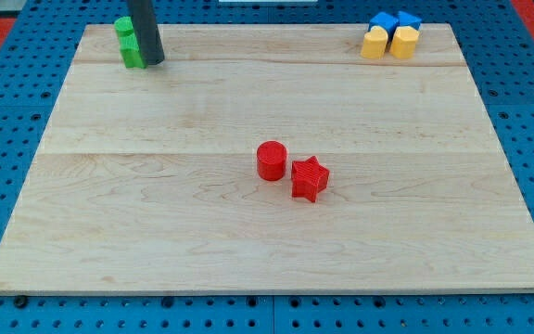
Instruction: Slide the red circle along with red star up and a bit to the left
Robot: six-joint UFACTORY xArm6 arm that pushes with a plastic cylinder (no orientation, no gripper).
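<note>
The red circle (271,160) sits a little right of the board's middle. The red star (310,178) lies just to its lower right, touching or nearly touching it. My tip (152,61) is at the view's top left, far from both red blocks, right beside the green blocks (129,42). The dark rod rises from there out of the view's top.
The wooden board (156,232) lies on a blue pegboard. Two green blocks stand stacked along the view at the top left. Two blue blocks (394,20) and two yellow blocks (389,43) cluster at the top right corner.
</note>
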